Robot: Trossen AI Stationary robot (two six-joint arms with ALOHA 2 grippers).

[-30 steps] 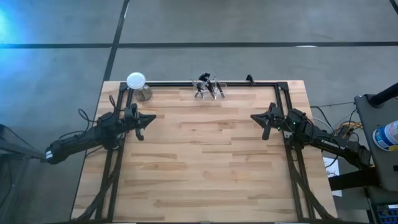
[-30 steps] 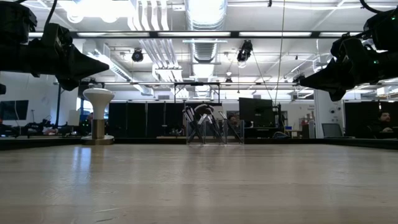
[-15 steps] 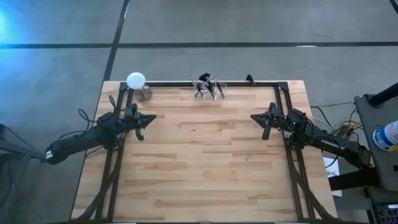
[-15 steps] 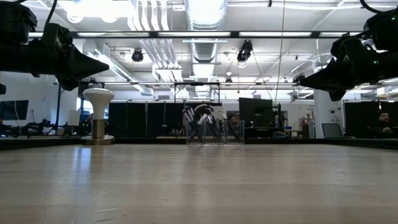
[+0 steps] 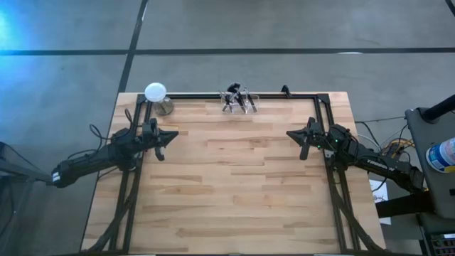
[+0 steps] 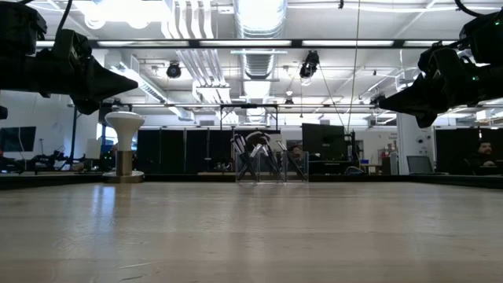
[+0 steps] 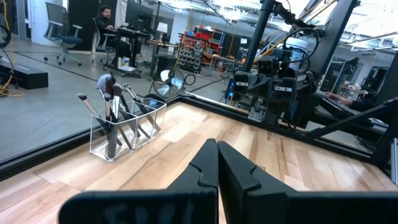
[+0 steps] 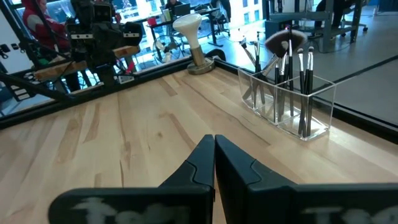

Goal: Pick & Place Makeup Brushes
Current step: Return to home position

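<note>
The makeup brushes (image 5: 237, 98) are all gathered in the transparent organizer (image 5: 239, 107), which sits at the far edge of the counter (image 5: 234, 192), about midway along it.

Nearer than that, over the middle depth of the counter, both arms hang above the wood, well apart from each other and from the organizer. The left gripper (image 5: 170, 135) is above the left side and points inward toward the centre. Its two dark fingers are pressed together with nothing between them, and in the left wrist view the tips meet in one closed line. The right gripper (image 5: 293, 134) faces it from the right side, its fingers likewise pressed together and holding nothing. In the low view both grippers show raised clear of the wood, the left gripper (image 6: 126, 83) at the upper left and the right gripper (image 6: 381, 101) at the upper right.

Farther back, the organizer is a clear box split into compartments. The brushes stand in it handle down and bristles up, most of them leaning, and one with a wide fluffy head (image 8: 283, 41) rises among the thin ones. At the far left corner stands a white ball-topped stand (image 5: 156, 93) on a metal base, well apart from the organizer. A black frame rail (image 5: 298, 94) runs along the far edge just behind both.

Beyond the counter lies an open room with desks and screens, where a person (image 7: 109, 23) sits at a desk.
</note>
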